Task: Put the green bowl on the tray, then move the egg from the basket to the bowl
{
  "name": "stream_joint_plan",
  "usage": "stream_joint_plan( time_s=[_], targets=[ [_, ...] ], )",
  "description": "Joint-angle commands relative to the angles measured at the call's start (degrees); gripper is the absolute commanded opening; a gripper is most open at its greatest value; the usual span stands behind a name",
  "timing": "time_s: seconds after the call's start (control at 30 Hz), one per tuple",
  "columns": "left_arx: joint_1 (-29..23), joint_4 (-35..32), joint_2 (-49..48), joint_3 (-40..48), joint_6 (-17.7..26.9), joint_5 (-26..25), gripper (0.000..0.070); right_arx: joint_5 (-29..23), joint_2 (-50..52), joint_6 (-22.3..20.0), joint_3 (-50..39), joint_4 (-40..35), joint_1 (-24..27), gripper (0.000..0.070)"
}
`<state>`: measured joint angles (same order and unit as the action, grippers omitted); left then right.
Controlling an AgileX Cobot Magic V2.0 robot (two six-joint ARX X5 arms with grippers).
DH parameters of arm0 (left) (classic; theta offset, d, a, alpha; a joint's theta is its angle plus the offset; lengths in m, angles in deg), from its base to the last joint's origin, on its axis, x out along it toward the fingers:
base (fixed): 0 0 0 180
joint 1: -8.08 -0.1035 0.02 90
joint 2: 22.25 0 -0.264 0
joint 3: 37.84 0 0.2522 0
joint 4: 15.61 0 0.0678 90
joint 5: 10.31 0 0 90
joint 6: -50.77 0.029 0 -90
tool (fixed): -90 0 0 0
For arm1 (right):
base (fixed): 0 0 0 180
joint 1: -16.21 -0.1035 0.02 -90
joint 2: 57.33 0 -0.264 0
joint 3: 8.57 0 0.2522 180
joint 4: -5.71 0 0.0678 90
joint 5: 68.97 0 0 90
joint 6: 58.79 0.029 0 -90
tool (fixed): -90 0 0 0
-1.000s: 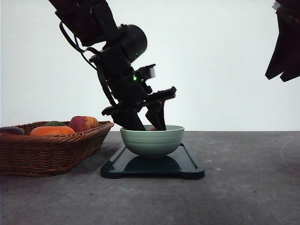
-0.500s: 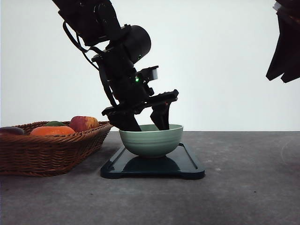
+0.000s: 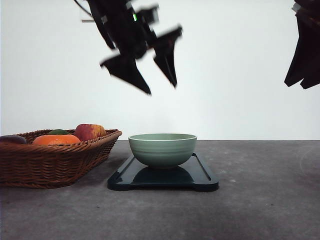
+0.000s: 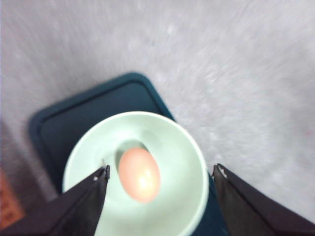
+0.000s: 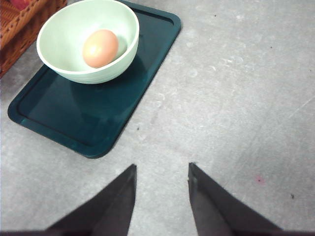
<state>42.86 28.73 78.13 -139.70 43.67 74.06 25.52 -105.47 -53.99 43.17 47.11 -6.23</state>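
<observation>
Front view: basket (image 3: 55,160) of fruit (image 3: 89,131) just beside tray (image 3: 200,177).

L gripper (image 3: 161,90) hangs high in front view, jaws spread wide, nothing between them, fingertips pointing down; R gripper (image 5: 161,172) raised at far right, fingers apart w/ narrower gap, empty
</observation>
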Motion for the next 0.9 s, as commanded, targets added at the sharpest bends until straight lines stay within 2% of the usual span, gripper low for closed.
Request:
stream_joint_plan(
  time_s=[0.0, 0.13, 0.37, 0.47, 0.63, 0.87],
  targets=[
    [0.20, 1.01, -0.48, -0.70, 0.11, 0.26, 0.0432, -0.03, -0.44, 0.48, 0.44, -0.39, -0.26, 0.0205],
    [-0.30, 1.00, -5.96, 3.61, 0.20, 0.27, 0.0432, -0.02, -0.44, 0.48, 0.44, -0.32, -0.26, 0.0205],
    [-2.65, -3.12, -19.54, 18.51, -0.26, 0.28, 0.0431, -0.02, -0.44, 0.48, 0.44, -0.17, -0.26, 0.0205],
    [-4.43, -5.17, -26.58, 25.82, -0.95, 0.30, 0.0431, -0.02, -0.44, 0.48, 0.44, -0.23, -0.30, 0.0206],
    [-8.58, -4.59, -37.39, 35.61, -1.39, 0.30, 0.0431, -0.02, -0.44, 0.37, 0.44, -0.60, -0.31, 0.0206],
    [-13.34, -4.02, -50.32, 45.07, -3.03, 0.28, 0.0431, 0.00, -0.44, 0.37, 0.44, -1.30, -0.31, 0.0206]
  ],
)
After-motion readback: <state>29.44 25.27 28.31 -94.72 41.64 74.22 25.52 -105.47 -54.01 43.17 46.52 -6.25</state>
